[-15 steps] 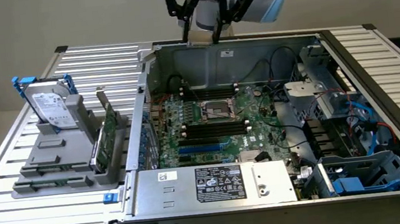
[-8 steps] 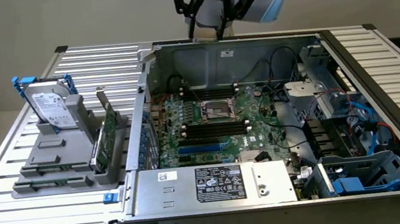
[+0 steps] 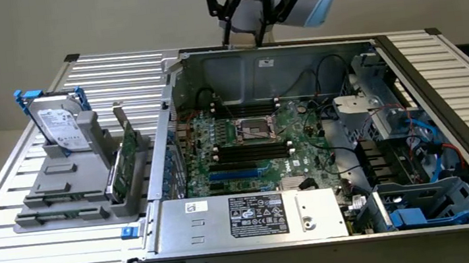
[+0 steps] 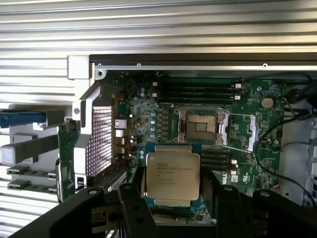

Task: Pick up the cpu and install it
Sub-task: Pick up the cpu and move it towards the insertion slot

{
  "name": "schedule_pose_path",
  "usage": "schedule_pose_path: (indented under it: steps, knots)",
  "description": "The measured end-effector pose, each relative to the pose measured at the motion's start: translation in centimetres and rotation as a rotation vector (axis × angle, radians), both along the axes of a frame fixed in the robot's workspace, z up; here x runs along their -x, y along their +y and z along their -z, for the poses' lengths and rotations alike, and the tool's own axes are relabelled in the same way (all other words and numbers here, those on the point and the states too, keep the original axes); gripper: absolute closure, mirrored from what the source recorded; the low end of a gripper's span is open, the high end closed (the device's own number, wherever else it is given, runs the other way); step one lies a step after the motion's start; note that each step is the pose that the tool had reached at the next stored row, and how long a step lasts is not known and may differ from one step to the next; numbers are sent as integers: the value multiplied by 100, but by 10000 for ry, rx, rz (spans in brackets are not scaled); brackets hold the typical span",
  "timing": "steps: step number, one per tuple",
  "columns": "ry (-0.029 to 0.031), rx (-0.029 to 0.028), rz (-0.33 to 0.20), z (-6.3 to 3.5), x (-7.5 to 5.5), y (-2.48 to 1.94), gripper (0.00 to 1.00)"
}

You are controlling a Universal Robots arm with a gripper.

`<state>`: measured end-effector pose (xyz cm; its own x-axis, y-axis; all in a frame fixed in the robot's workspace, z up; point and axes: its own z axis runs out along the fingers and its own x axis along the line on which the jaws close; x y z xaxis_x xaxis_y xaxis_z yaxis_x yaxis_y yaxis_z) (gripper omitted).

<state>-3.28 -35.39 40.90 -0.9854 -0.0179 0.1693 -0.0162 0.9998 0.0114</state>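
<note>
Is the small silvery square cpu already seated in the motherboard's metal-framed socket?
No, the gripper holds the cpu, and the socket is empty.

An open computer case (image 3: pixel 262 62) sits on a gray desk (image 3: pixel 113 72) made of metal strips. A green board (image 3: pixel 300 157) lies inside, with a silver box (image 3: pixel 253 215) at its six o'clock in the exterior view. At the case's nine o'clock, a gray stand (image 3: pixel 60 191) holds a hard drive (image 3: pixel 62 128) and a thin green card (image 3: pixel 126 154), both standing up.
</note>
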Motion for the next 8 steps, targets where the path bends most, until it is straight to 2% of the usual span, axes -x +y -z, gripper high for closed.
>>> schedule_pose_path:
  steps: [4,8]
  knots:
    - [-83,114,10,30,-15,18,45]
    - [-140,152,49,71,-27,25,45]
